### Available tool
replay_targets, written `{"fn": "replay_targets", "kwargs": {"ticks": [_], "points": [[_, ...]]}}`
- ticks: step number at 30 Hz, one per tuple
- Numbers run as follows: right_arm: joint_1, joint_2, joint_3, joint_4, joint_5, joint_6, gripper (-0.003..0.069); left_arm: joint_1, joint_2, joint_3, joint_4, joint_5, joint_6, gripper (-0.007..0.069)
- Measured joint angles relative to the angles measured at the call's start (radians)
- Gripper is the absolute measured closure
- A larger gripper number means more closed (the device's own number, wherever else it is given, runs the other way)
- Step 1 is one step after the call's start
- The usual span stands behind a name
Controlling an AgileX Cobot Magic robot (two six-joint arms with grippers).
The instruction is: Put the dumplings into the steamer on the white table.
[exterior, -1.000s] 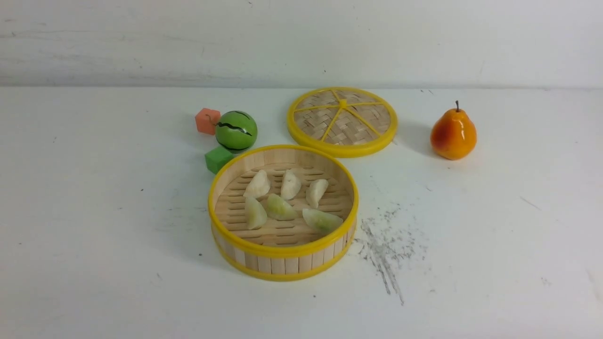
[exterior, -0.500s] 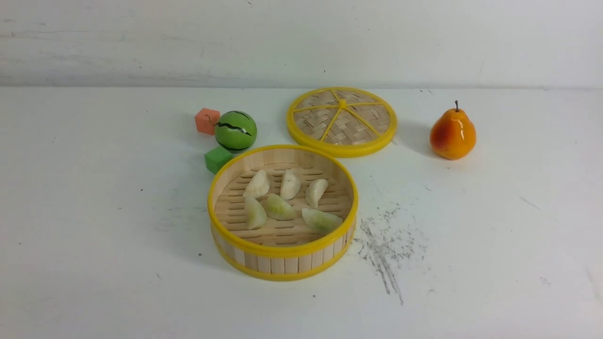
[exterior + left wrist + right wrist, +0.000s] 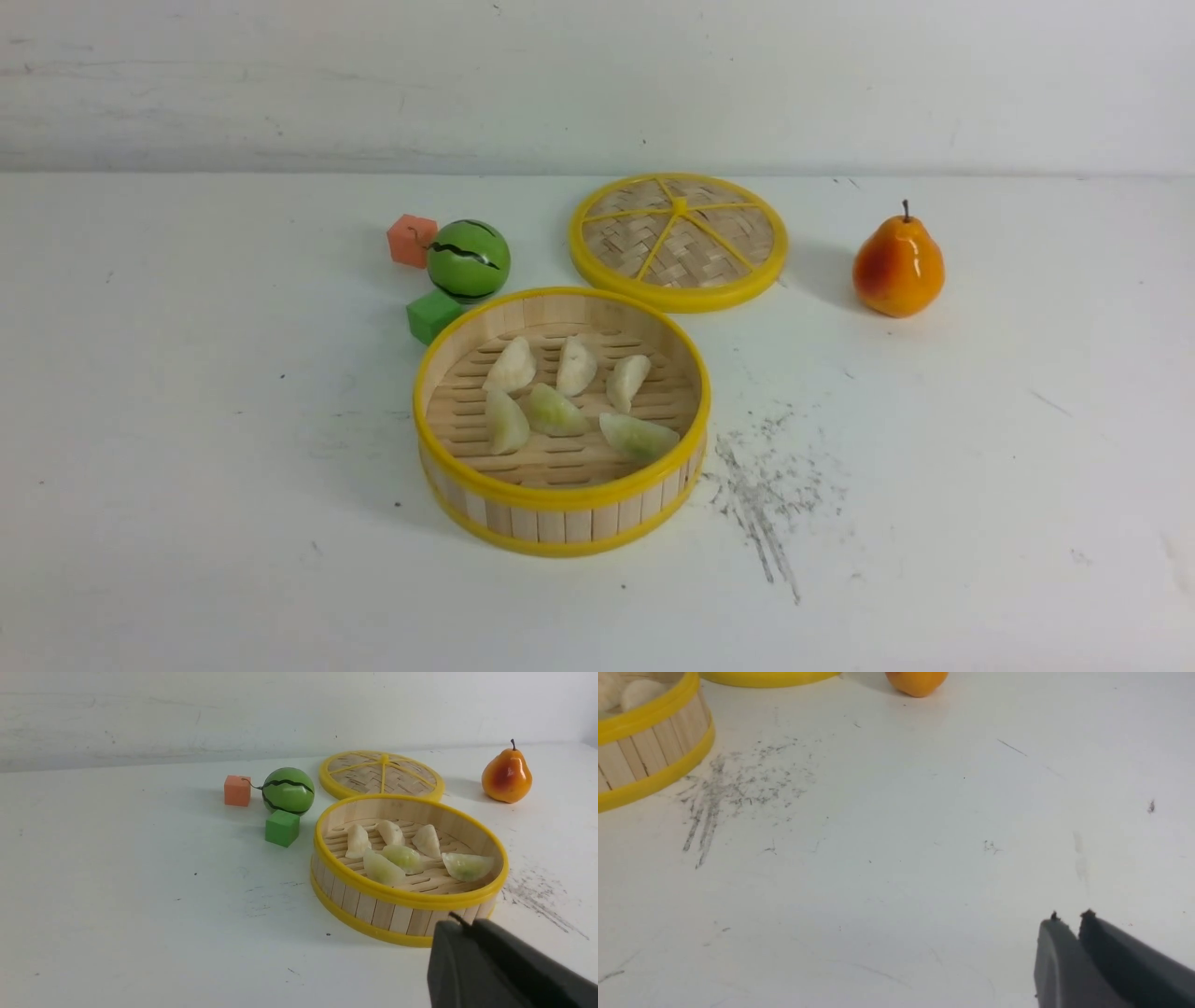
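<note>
All six dumplings (image 3: 555, 412) lie in the steamer (image 3: 560, 499); the job looks done. The left claw (image 3: 462, 921) is together, the right claw (image 3: 1071, 919) slightly apart (both empty). A needless reach could bump the rim and jostle them.

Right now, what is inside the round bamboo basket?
Inside the basket lie six dumplings, three cream and three pale green, on the slatted floor. The floor directly beneath each dumpling is covered, so I cannot see what is there.
</note>
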Motion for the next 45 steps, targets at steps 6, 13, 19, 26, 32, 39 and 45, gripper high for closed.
{"fn": "replay_targets", "kwargs": {"ticks": [6,13,19,26,32,39,45], "points": [[0.000,0.000,0.000,0.000,0.000,0.000,0.0580,0.124,-0.070,0.158,0.007,-0.005,0.001,0.0596],[-0.002,-0.001,0.000,0.000,0.000,0.000,0.0574,0.404,-0.071,0.312,-0.119,-0.277,0.001,0.0624],[-0.002,-0.001,0.000,0.000,0.000,0.000,0.0564,0.447,-0.071,0.319,-0.182,-0.359,0.079,0.0638],[-0.003,-0.001,0.000,0.000,0.000,0.000,0.0555,0.449,-0.071,0.323,-0.302,-0.105,0.150,0.0638],[-0.003,-0.001,0.000,0.000,0.000,0.000,0.0546,0.449,-0.071,0.326,-0.327,-0.086,0.244,0.0638],[-0.003,-0.001,0.000,0.000,0.000,0.000,0.0541,0.450,-0.071,0.326,-0.328,-0.087,0.252,0.0638],[-0.003,-0.001,0.000,0.000,0.000,0.000,0.0531,0.450,-0.071,0.326,-0.328,-0.088,0.253,0.0638]]}}
